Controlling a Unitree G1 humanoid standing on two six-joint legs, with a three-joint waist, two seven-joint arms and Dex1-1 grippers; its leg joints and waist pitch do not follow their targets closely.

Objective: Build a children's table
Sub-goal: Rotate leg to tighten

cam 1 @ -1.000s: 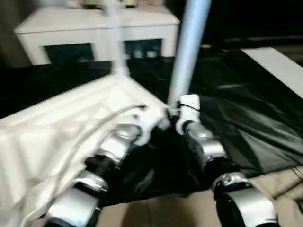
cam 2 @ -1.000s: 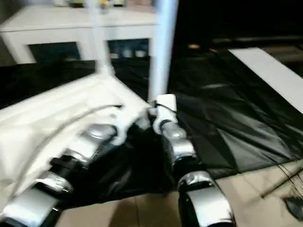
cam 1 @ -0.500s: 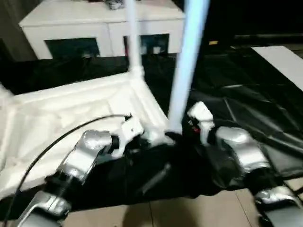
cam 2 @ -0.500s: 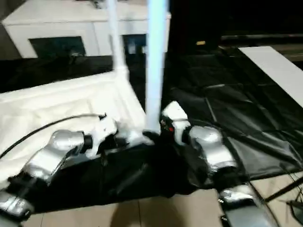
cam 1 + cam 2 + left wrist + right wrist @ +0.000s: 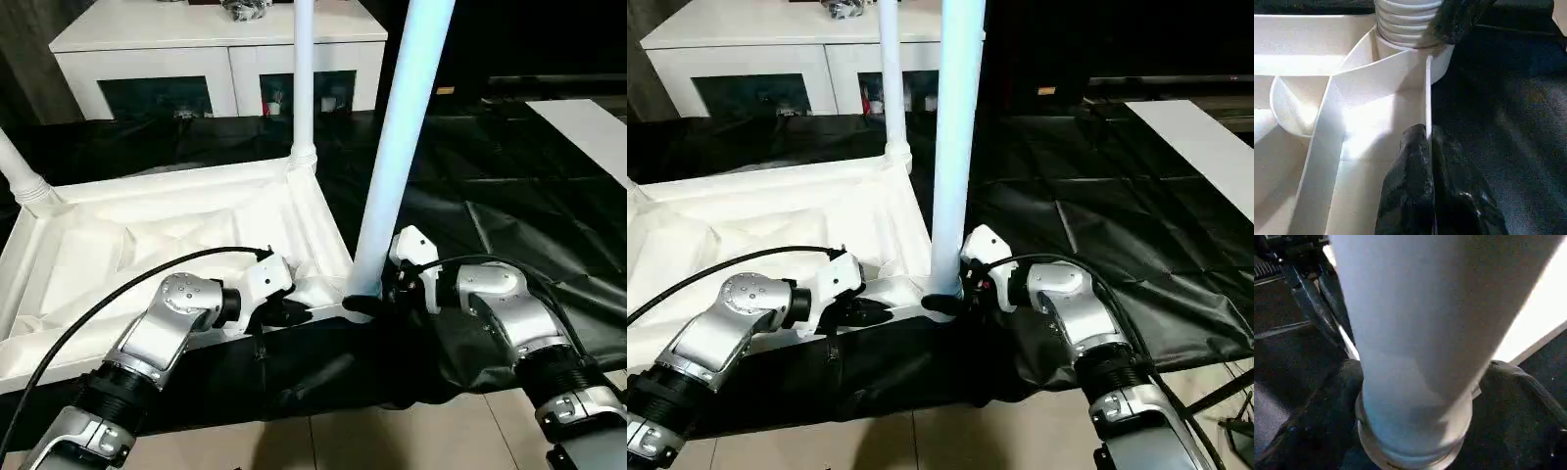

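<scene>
The white tabletop (image 5: 147, 245) is lying upside down on a black sheet (image 5: 509, 186) on a raised table, with its ribbed underside facing up. Three white legs are standing upright in its corner sockets: the near leg (image 5: 397, 147) at the near right corner, a far leg (image 5: 303, 78) at the far right corner, and a third leg (image 5: 20, 171) at the far left corner, showing only partly at the picture edge. The right gripper (image 5: 945, 299) is holding the base of the near leg, with one black finger (image 5: 1520, 391) on each side of the tube, just above the socket. The left gripper (image 5: 294, 313) is pinching the thin near rim of the tabletop close beside the same corner; its two fingers (image 5: 1410, 191) are pressing together on the rim wall, one on the inside and one on the outside. A black cable (image 5: 137, 284) is running along the left silver forearm. Behind the sheet a white cabinet (image 5: 220, 59) with glass doors is standing, well apart from the tabletop.
</scene>
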